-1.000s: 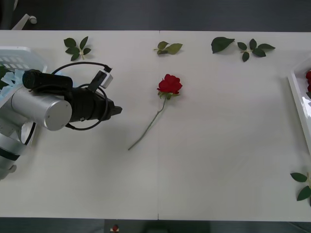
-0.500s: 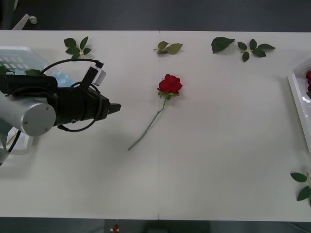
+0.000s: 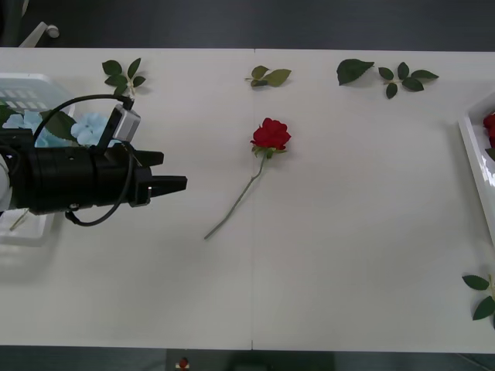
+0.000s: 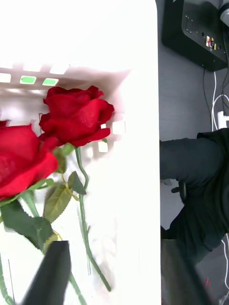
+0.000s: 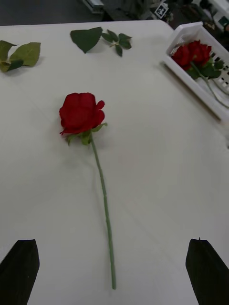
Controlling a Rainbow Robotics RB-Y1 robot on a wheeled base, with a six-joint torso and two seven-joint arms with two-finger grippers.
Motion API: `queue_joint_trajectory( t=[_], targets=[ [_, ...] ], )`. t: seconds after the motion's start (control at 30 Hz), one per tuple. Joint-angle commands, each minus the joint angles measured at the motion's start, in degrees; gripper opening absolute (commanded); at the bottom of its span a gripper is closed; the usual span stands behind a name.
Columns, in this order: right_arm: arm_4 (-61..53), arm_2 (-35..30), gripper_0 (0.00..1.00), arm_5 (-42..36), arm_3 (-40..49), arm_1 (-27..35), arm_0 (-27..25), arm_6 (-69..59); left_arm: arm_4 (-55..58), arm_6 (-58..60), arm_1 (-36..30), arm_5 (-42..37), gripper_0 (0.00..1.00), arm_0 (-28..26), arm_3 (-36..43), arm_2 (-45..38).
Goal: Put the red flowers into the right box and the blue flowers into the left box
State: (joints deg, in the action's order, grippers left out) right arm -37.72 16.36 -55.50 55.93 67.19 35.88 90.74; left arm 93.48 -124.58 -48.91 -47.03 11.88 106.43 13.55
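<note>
- Blue flowers fill the left box, far left of the lone rose.
- Left gripper, between that box and the rose, gapes wide, holding nothing.
- Right box, far right of the rose, holds red flowers.
- Right gripper hangs over them, spread wide; its wrist view shows their stems.

Table: smooth, matt white surface with a thin seam down the centre. Rose at centre: matt, cloth-like red petals on a thin plastic-looking green stem. Left gripper at left: matt black fingers on a black body. Box at upper left: white slotted plastic. Box at upper right: white, faintly glossy plastic.
</note>
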Motion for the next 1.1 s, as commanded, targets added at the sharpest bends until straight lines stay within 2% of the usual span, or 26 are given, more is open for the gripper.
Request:
queue_joint_trajectory(
  t=[0.03,0.27,0.47,0.6,0.8,0.93,1.1],
  targets=[
    [0.36,-0.37,1.00,0.13,0.59,-0.21,1.56,1.90,8.21,-9.01,-3.73,1.59,0.89,-0.72,1.41,-0.37],
    [-0.25,-0.37,1.00,-0.31,1.11,-0.39,1.56,2.07,17.88,-19.12,-5.67,2.29,0.89,-1.69,1.85,-0.28],
    [-2.18,-1.42,1.00,-5.50,5.68,-0.39,1.47,0.93,22.54,-22.81,-7.86,2.64,0.89,-2.65,5.54,-0.28],
    [-5.26,-1.86,1.00,-10.94,10.43,-0.48,1.39,-3.03,22.54,-23.07,-8.66,3.52,0.89,-3.97,8.70,-0.28],
    [-10.18,-2.39,1.00,-17.36,18.60,-2.94,1.21,-10.58,22.10,-23.16,-8.66,4.75,0.89,-4.15,8.79,-0.28],
    [-14.23,-3.88,1.00,-19.21,22.73,-5.14,0.16,-13.48,22.19,-23.25,-8.66,5.72,0.89,-4.24,8.79,-0.37],
    [-25.04,-8.45,1.00,-18.85,26.34,-7.51,-3.10,-11.90,22.45,-23.25,-8.74,7.39,0.89,-4.59,8.53,-0.37]
  ],
)
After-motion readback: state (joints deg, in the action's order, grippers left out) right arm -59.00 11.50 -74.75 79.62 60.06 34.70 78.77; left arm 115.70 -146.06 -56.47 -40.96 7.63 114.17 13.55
